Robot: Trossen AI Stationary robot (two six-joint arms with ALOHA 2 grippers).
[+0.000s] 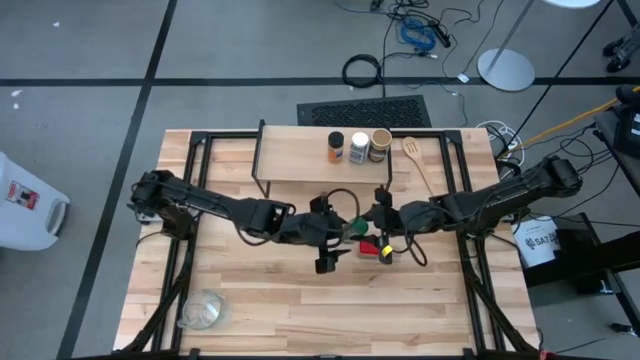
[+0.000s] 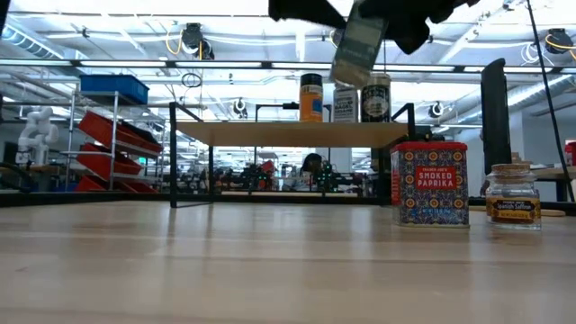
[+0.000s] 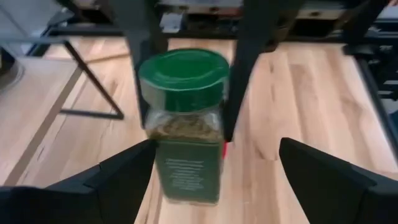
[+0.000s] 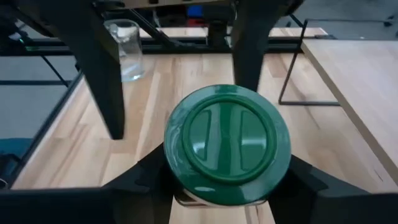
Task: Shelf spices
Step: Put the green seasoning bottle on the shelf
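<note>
A light wooden worktop (image 1: 300, 300) stands in a workshop with cables on a grey floor, red bins and shelving visible beyond it. At mid-worktop the right tool (image 4: 217, 186) pinches a green-lidded glass spice jar (image 4: 227, 142) and holds it lifted and tilted in the air, while the left tool (image 3: 217, 180), fingers spread wide, faces the same jar just beside it. It looks like either a handover between the arms or the start of the carry; I cannot tell which. Either way the next move calls for bringing the jar upright over the low wooden-plank shelf on thin black legs (image 1: 290, 160) and setting it beside the three jars already standing there (image 1: 358, 146), without knocking them. Still on the worktop wait a red square tin (image 2: 431, 183) reading "SMOKED PAPRIKA" and a small cork-topped glass jar (image 2: 514, 194), whose label seems to read "Spanish Saffron". The writing on the green jar's label is too blurred to read.
</note>
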